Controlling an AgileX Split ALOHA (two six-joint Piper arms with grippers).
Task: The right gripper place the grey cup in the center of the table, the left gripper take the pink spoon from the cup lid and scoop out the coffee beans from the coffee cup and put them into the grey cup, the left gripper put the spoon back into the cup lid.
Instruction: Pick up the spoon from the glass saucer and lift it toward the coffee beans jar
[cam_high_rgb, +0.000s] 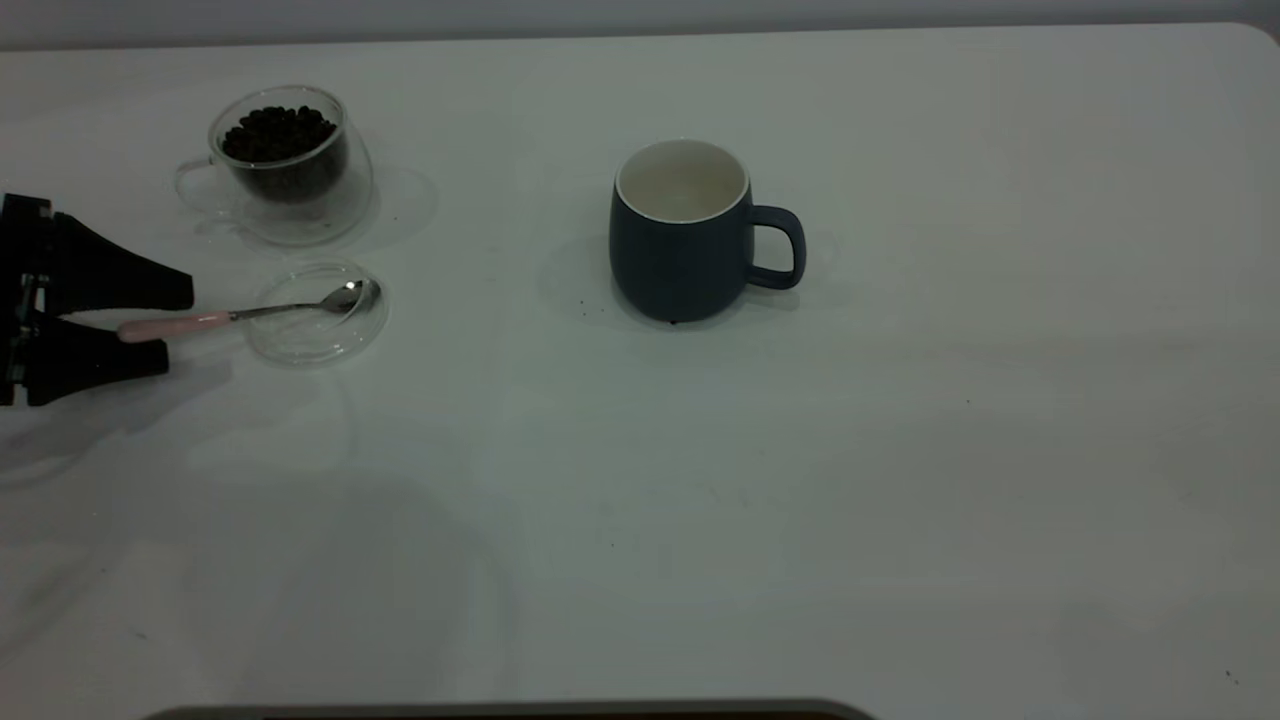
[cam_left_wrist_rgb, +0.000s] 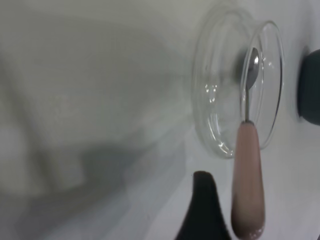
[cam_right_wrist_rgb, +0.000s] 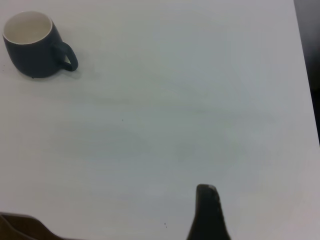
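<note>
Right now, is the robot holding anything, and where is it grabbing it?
Nothing is held. The left gripper is open, its fingers on either side of the pink spoon handle, not closed. The spoon's bowl rests in the cup lid.

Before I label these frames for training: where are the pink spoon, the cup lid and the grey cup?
pink spoon (cam_high_rgb: 175, 325), exterior view, on the pink handle.
cup lid (cam_high_rgb: 318, 345), exterior view, on the near glass rim.
grey cup (cam_high_rgb: 672, 262), exterior view, on the dark outer wall.

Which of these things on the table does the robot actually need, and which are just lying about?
Needed: grey cup, pink spoon, cup lid, coffee cup with coffee beans, left gripper open around the spoon's handle.

Lying about: nothing besides the table.
</note>
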